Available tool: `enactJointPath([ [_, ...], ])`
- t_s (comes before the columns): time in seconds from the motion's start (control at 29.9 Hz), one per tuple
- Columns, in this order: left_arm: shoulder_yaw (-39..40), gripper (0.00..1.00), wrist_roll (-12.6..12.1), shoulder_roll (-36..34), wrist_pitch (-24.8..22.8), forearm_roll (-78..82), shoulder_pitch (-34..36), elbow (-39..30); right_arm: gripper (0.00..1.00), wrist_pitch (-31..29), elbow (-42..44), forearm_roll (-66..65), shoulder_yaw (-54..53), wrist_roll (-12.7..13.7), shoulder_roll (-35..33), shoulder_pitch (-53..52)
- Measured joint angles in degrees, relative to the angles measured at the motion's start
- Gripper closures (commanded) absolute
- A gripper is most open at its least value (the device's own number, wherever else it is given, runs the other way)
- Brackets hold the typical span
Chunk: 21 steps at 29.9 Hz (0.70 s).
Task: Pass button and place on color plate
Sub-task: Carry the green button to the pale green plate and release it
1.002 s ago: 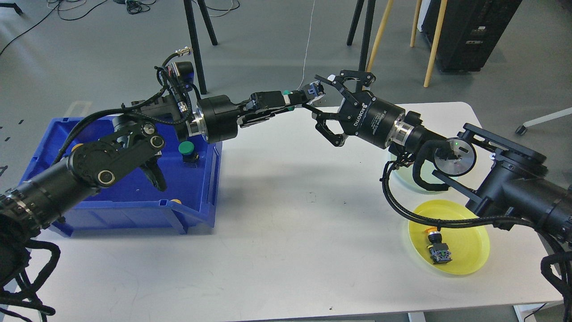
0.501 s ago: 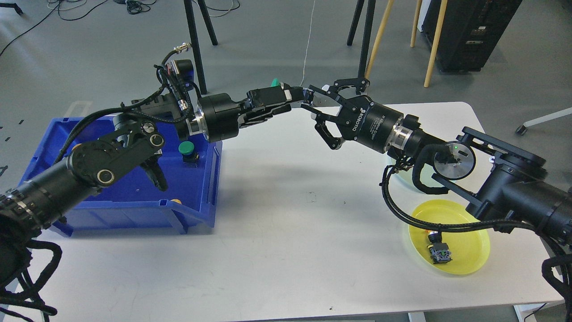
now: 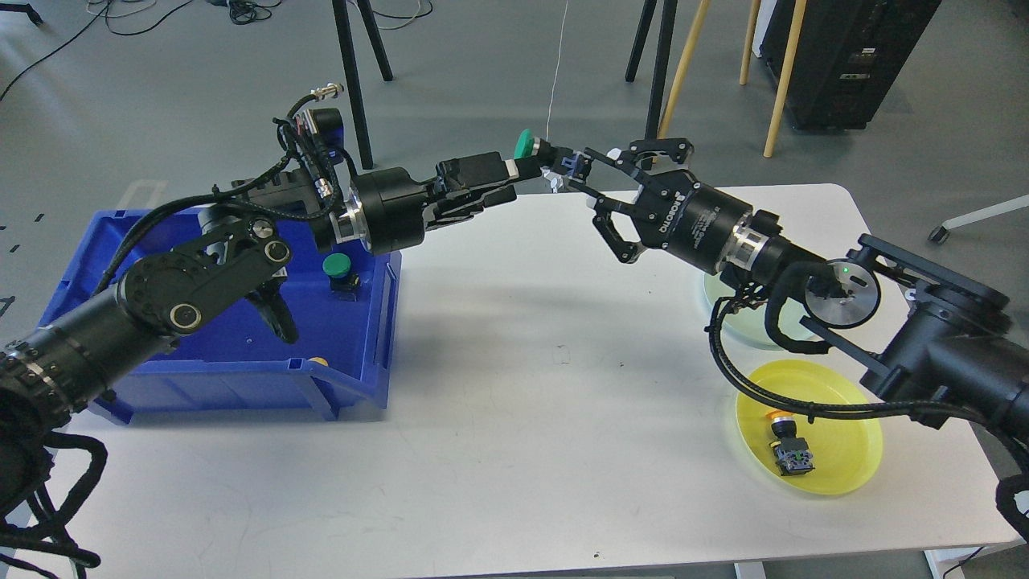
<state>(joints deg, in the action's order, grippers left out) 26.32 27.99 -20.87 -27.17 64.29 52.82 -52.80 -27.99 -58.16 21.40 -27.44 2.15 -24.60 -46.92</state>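
our left gripper [image 3: 537, 161] clenches the small, light, rigid green button [image 3: 532, 147] by its body while our right gripper [image 3: 601, 193] stands spread, ready to pinch its free blocky end.

The right claw [image 3: 599, 189] body reads "ROBOTIQ".
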Motion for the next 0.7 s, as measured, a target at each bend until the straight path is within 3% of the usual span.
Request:
enactJointPath([
  [0.23, 0.08, 0.17, 0.0, -2.36, -0.05, -11.52, -0.01, 0.06, 0.99, 1.22, -0.01, 0.17, -14.67, -0.12, -6.26, 17.83],
  [0.47, 0.08, 0.17, -0.01, -1.7, -0.05, -13.61, -1.49, -0.39, 0.99, 22.14, 2.63, 0.59, -25.02, -0.01, -5.58, 26.57],
  [0.57, 0.03, 0.17, -0.01, -1.51, 0.0, -13.66, -1.72, -0.5, 0.99, 27.83, 7.13, 0.35, -25.27, 0.68, -4.08, 25.56],
  [0.7, -0.04, 0.17, 0.0, -1.45, 0.02, -13.68, -2.09, -0.7, 0.99, 31.19, 12.21, -0.82, -21.77, 3.4, -1.94, 21.0],
])
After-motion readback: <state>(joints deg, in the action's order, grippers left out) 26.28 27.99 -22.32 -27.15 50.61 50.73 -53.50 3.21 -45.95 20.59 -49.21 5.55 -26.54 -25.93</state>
